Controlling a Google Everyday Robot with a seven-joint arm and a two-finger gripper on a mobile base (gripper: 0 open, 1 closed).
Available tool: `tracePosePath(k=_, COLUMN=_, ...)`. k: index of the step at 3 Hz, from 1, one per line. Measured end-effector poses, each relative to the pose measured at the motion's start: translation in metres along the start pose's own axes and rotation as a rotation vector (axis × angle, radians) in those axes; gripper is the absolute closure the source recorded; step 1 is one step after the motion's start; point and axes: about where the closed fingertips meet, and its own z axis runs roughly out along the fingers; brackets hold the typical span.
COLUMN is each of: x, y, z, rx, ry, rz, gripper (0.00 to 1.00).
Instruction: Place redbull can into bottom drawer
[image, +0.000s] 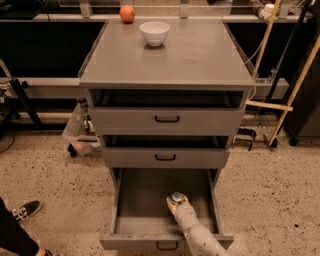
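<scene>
Jaws of the gripper (176, 204) are opening round the redbull can (175, 197); only the can's silver top shows, upright, ringed by the pale gripper; whether they still touch it is unclear, since contact is partly hidden. Cabinet (200, 60) fills mid-frame; bottom drawer (140, 205) is pulled out at 6 o'clock; the two shallower drawers (167, 120) above it sit slightly ajar. Arm (202, 240) comes in over the drawer's front lip from 5 o'clock; the gripper is inside the drawer, right of centre, toward the front. White bowl (154, 33) sits on the cabinet top at 12 o'clock; orange fruit (127, 13) is at 11 o'clock of the bowl, apart from it. Progress: drawer open, can within its walls; cannot tell whether its base touches the drawer floor. Left: finish the release, withdraw clear of the lip.
</scene>
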Motion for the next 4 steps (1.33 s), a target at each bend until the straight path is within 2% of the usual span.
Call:
tracePosePath(k=3, x=0.0, y=0.0, z=0.0, rx=0.0, ry=0.0, rz=0.0, gripper=0.14)
tracePosePath(k=4, x=0.0, y=0.0001, z=0.0001, rx=0.0, ry=0.0, rz=0.0, gripper=0.0)
